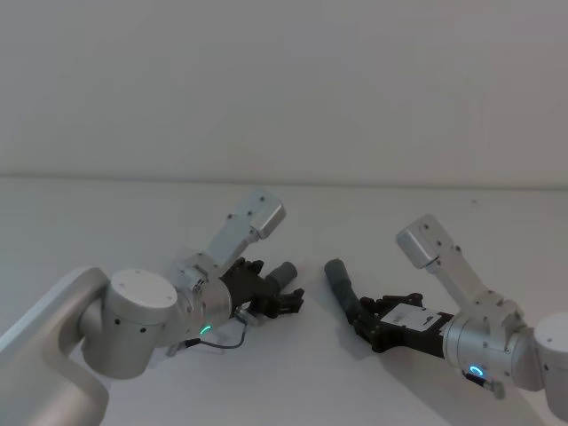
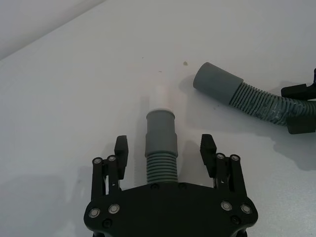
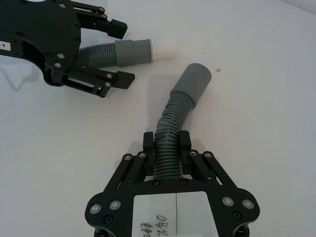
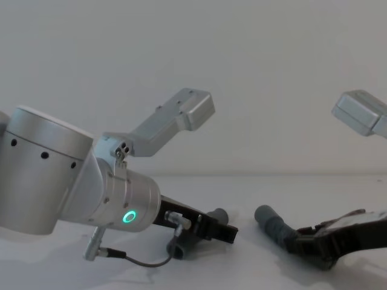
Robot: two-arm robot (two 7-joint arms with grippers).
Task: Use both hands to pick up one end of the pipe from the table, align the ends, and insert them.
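White matte table (image 1: pixel 106 231) spreads wide under both grippers. Left gripper (image 2: pixel 164 145), left of centre on the near side, has its black fingers spread either side of the shorter hose piece (image 2: pixel 161 168), not touching it. Right gripper (image 3: pixel 166 141), right of centre, is pinching the longer ribbed hose (image 3: pixel 172 116). Between them, the white narrow tip (image 2: pixel 160 102) and the wide grey sleeve (image 3: pixel 196 80) sit near each other but point different ways. Likely risks: the left fingers closing off-centre could skid or turn the short piece, and the ribbed hose may flex in the pinch, so the sleeve droops and the tip jams on its rim.
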